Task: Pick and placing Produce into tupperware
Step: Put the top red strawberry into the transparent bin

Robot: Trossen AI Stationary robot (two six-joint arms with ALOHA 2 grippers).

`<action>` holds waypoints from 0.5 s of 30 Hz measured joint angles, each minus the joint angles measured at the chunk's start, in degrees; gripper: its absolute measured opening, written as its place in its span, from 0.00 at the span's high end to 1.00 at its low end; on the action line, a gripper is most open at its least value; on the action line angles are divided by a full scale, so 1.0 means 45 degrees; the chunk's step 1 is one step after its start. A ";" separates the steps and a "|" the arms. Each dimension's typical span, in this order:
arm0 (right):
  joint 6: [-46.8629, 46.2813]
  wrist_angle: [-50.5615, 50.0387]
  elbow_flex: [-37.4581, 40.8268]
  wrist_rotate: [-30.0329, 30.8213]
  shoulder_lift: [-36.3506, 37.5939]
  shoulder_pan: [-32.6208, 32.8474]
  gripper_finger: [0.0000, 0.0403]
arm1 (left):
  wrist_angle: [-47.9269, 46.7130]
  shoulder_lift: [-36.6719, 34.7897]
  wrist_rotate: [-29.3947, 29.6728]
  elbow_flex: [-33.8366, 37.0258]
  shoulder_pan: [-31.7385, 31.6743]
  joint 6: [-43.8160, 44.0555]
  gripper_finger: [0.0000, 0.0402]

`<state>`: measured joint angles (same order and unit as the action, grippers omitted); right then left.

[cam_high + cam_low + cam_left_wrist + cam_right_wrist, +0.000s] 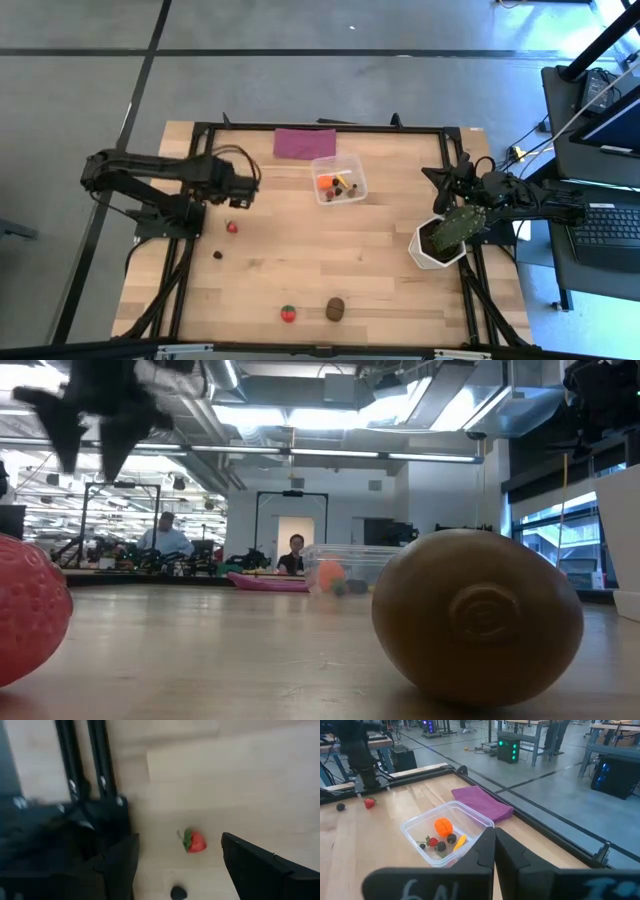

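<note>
Fingers on the left gripper [180,865] are spread wide with nothing between them, hanging above the small strawberry [194,841], which lies loose on the wood at the left side of the table. A tiny dark piece [178,893] sits near it, a bit nearer the front edge. Right gripper [494,851] has its fingers pressed together, empty, parked at the right edge just beside the white pot [432,258] with the cactus-like plant [459,226].

The tupperware [339,179] is at the far middle of the table, just in front of the purple cloth [305,142]. It already holds an orange ball [443,826], a small yellow piece and a few red and dark bits. Still out on the table: the strawberry, the dark piece, a red piece with a green top [288,314] and a brown oval lump [335,309] along the near edge.

Risks as I see them:
- The strawberry is small and rounded, so an off-centre close could squirt it sideways or roll it toward the arm's base frame [80,780], which is close by.
- Coming down too far would drive the fingertips into the wood.
- The dark piece is close enough to get nudged on the descent.
- The container is light, clear plastic. Clipping its rim on the drop could slide it or tip out what's inside.
- The brown lump is wide, so that grip may be marginal.
</note>
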<state>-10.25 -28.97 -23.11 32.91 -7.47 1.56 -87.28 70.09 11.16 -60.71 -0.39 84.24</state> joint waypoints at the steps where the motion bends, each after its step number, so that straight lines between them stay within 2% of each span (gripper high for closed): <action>1: 0.0002 0.0000 0.0000 0.0000 0.0000 0.0003 0.98 | 0.0442 0.0001 -0.0299 0.0532 0.0108 0.0268 0.33; 6: 0.0011 -0.0004 0.0000 0.0003 0.0001 0.0000 0.98 | 0.3123 0.0009 -0.0886 0.2820 0.0412 0.1184 0.33; 9: 0.0021 -0.0005 0.0000 -0.0002 0.0002 0.0005 0.98 | 0.4987 0.0009 -0.1769 0.3867 0.0449 0.1563 0.33; 15: 0.0050 -0.0010 0.0000 -0.0002 -0.0003 0.0005 0.98 | 0.5863 0.0006 -0.2501 0.5198 0.0790 0.2595 0.33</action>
<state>-10.02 -29.02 -23.11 32.91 -7.49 1.58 -60.89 70.11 -0.09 -37.32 3.17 95.92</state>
